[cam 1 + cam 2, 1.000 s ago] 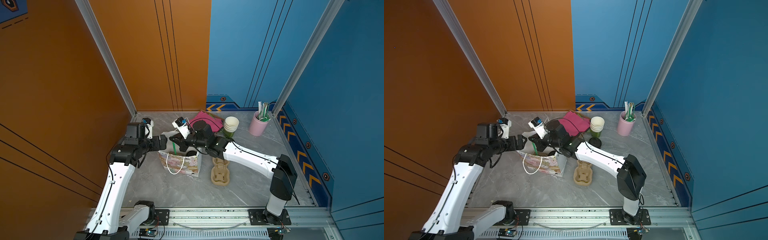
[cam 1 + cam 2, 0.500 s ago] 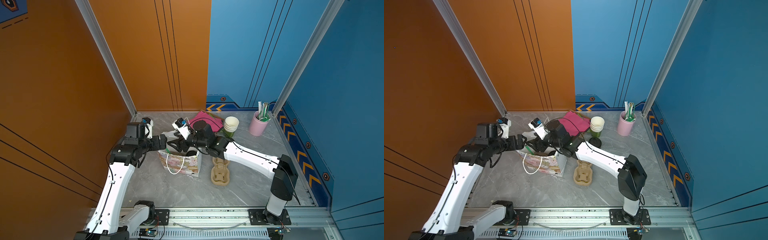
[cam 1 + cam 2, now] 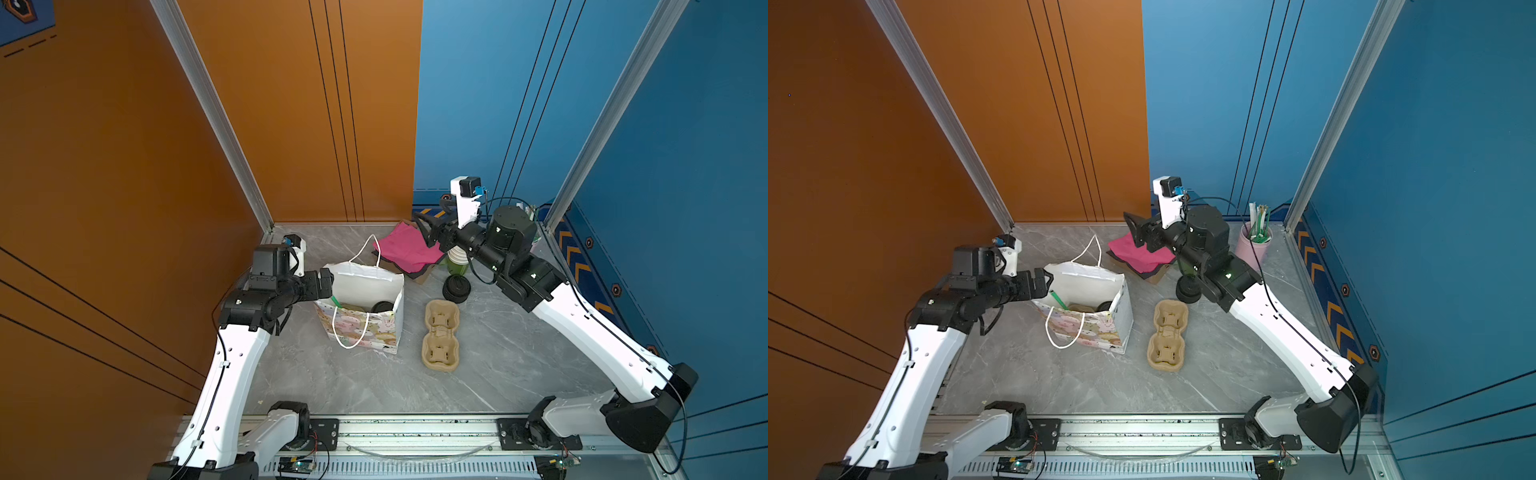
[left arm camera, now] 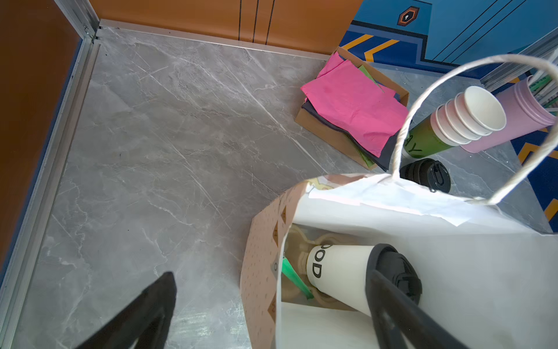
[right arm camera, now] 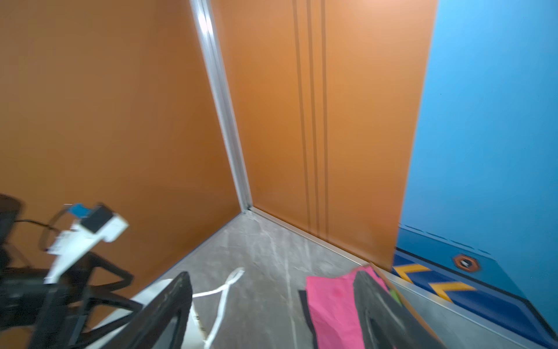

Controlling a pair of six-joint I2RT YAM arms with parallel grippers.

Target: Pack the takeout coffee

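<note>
The takeout coffee point(image 4: 341, 270), a white cup with dark lettering and a black dome lid, lies tilted inside the open paper bag point(image 4: 261, 256). In both top views only its lid point(image 3: 382, 306) point(image 3: 1105, 306) shows in the bag point(image 3: 361, 332) point(image 3: 1088, 328). My left gripper point(image 4: 268, 302) point(image 3: 326, 282) is open and hovers at the bag's left rim. My right gripper point(image 5: 271, 302) point(image 3: 430, 230) point(image 3: 1136, 232) is open and empty, raised over the pink paper behind the bag.
Pink tissue paper point(image 3: 405, 247) lies in a flat box at the back. Right of the bag are a cardboard cup carrier point(image 3: 440, 334), a stack of black lids point(image 3: 456, 287), stacked lidless cups point(image 4: 465, 117) and a pink straw holder point(image 3: 1254, 245). A green straw point(image 4: 294, 278) is in the bag.
My right gripper opened over the bag, then lifted out and swung back and right toward the pink paper. The cup stays in the bag. The left arm has not moved.
</note>
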